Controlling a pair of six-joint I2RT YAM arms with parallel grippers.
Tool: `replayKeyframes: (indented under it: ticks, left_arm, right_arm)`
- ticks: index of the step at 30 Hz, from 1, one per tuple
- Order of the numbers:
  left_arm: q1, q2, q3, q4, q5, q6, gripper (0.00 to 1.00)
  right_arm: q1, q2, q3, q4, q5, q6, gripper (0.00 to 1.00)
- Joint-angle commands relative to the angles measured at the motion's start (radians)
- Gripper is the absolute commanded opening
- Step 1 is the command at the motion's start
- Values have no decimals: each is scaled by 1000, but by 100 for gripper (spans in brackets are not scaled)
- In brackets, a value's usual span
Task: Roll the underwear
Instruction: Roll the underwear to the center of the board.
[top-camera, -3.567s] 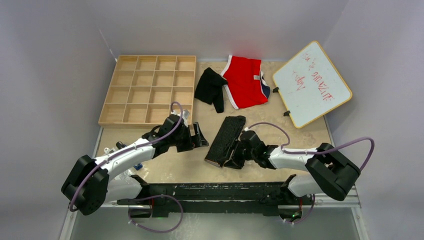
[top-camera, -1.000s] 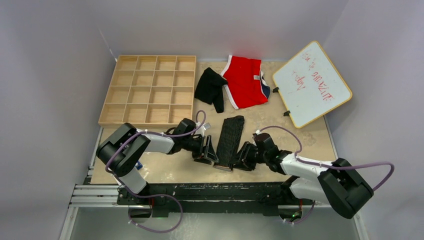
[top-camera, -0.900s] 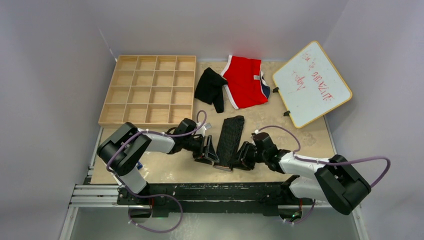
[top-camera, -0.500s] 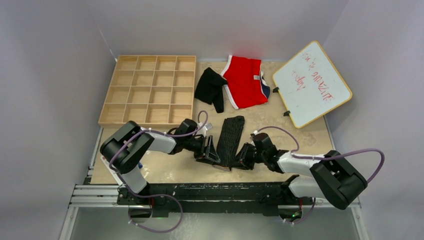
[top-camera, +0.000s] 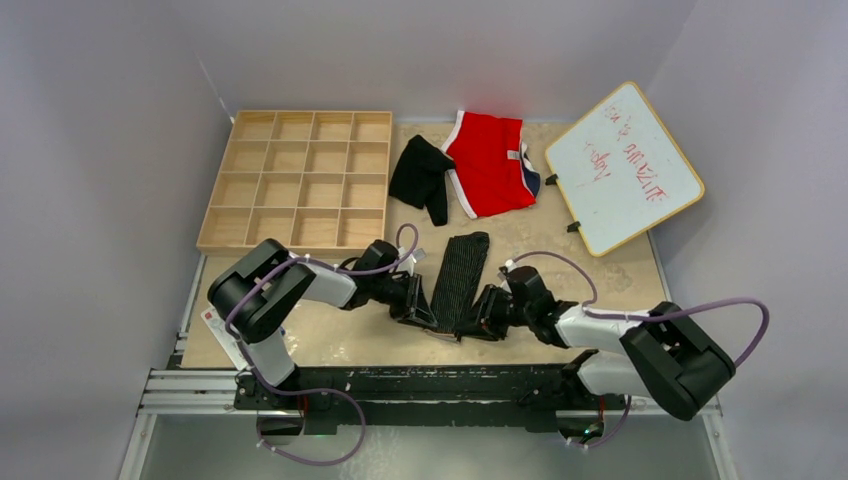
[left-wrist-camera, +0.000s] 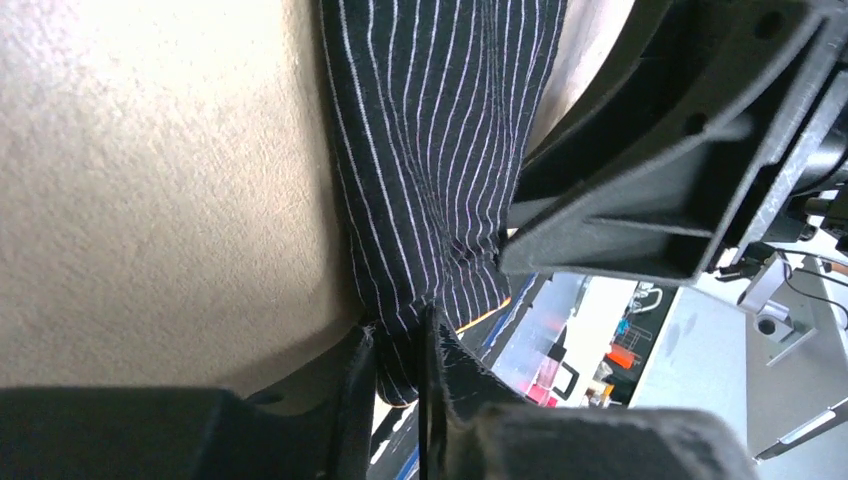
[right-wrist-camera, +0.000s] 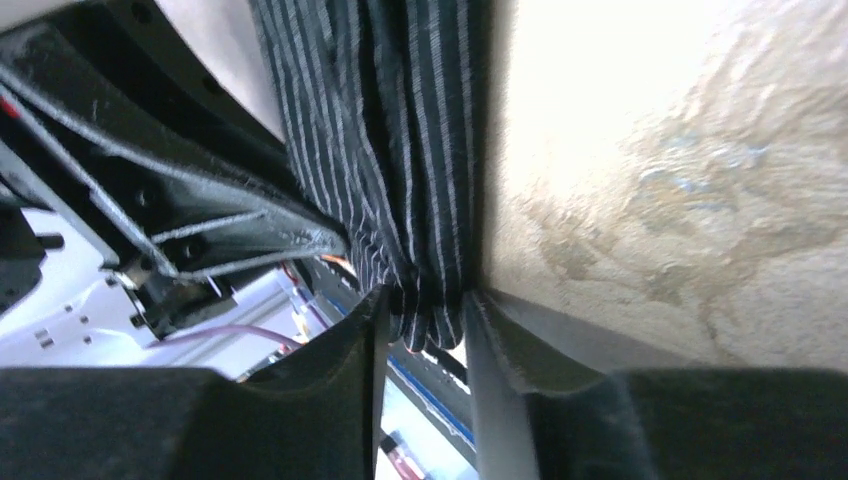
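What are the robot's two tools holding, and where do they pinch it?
Both hold the striped black underwear. The left tool pinches its near end on the left side, and the right tool pinches its near end on the right side.

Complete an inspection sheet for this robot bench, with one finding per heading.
Surface: beige mottled table, no spills seen.
Job's things: striped underwear folded into a narrow strip, not yet rolled; plain black underwear crumpled farther back, untouched.
Clutter: red briefs touching the plain pair; wooden grid tray, compartments empty; whiteboard with red writing.
Grippers: left gripper and right gripper each have their fingers pinched on a near corner of the striped strip.
Cables: purple cables loop above both arms, clear of the fabric.
Surroundings: plain grey walls; black mounting rail at the near edge.
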Motion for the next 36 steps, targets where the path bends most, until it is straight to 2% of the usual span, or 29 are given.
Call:
replayKeyframes:
  ticks: [1,3,7,9,15,20,24,28,31,36]
  left_arm:
    - [-7,32,48,-106,-108,93,11]
    - [-6,25,68,-145,-111,120,7]
    - [-5,4,79,-195,-88,152,5]
    - [-7,-2,79,-206,-71,163,5]
    - [-4,5,111,-289,-81,203,4]
    - [13,9,132,-372,-103,221,1]
    - [61,5,126,-405,-88,254,0]
    - [95,-9,132,-443,-64,302,0]
    - [108,-16,142,-458,-47,326,0]
    - [110,-12,143,-467,-17,354,0]
  right_arm:
    - [-6,-85,31,-104,-18,-114,45]
    - [-12,-159,99,-233,30,-203,56]
    - [-14,-258,236,-412,168,-435,58]
    - [-10,-289,262,-362,225,-587,59]
    - [45,-403,159,-64,160,-1075,61]
    - [136,-422,200,-205,137,-1529,61]
    - [183,-400,218,-288,101,-1744,60]
    - [302,-342,231,-370,253,-1941,57]
    - [388,-302,250,-404,308,-2014,56]
    - [535,-223,242,-339,407,-2115,55]
